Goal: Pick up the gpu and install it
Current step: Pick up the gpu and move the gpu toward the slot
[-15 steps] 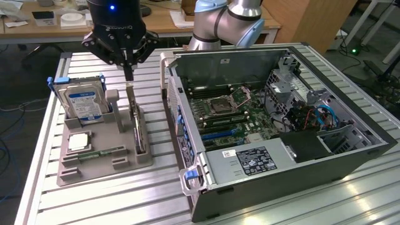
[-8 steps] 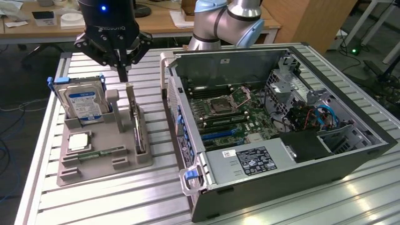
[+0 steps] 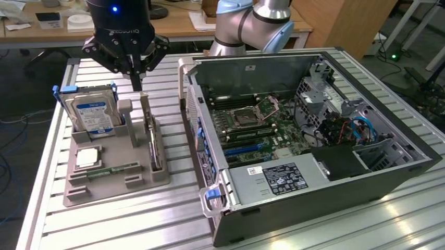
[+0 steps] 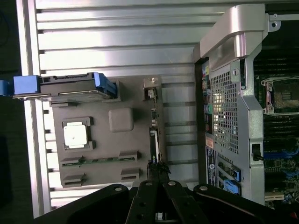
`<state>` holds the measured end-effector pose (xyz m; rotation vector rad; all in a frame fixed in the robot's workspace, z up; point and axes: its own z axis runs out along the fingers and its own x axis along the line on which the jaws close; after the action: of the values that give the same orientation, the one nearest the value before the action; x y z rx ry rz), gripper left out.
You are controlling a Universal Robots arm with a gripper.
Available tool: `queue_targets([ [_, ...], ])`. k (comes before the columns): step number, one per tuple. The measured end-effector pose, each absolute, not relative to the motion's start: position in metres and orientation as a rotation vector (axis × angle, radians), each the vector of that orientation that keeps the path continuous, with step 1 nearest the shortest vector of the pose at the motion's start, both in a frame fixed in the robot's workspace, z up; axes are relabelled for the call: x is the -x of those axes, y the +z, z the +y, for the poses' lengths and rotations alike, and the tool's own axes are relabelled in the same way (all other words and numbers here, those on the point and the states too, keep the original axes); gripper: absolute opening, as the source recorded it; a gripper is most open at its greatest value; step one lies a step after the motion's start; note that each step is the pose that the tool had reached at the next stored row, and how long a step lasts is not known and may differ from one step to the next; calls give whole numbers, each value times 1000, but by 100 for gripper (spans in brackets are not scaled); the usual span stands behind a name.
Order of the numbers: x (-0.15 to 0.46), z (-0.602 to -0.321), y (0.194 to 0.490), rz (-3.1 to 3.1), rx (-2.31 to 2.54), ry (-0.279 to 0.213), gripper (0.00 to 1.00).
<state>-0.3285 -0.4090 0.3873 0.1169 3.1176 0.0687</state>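
One gpu point(image 3: 153, 146) stands on edge in the grey tray point(image 3: 114, 151), near the hard drive point(image 3: 94, 112). My hand point(image 3: 137, 84) hangs over one end of it, fingers pinched narrow. Whether they touch it I cannot tell.

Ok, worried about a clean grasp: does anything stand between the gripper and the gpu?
Nothing visible does. The gripper, jaws shut, is over one end of the gpu, which stands on edge in the grey holder.

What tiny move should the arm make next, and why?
Probably open the gripper: its fingers are shut right over the upright gpu in the grey tray, and shut fingers cannot straddle it. They do not pinch it yet.
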Motion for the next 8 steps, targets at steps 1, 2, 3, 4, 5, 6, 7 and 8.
queue_targets([
  [1,329,-409,387,3118,-117,69,10],
  [2,329,-409,387,3118,-117,69,10],
  [3,329,-409,387,3118,-117,69,10],
  [4,329,-409,387,3118,-117,69,10],
  [5,329,-409,387,3118,-117,69,10],
  [6,329,-409,387,3118,-117,69,10],
  [7,329,-409,387,3118,-117,69,10],
  [8,329,-409,387,3118,-117,69,11],
])
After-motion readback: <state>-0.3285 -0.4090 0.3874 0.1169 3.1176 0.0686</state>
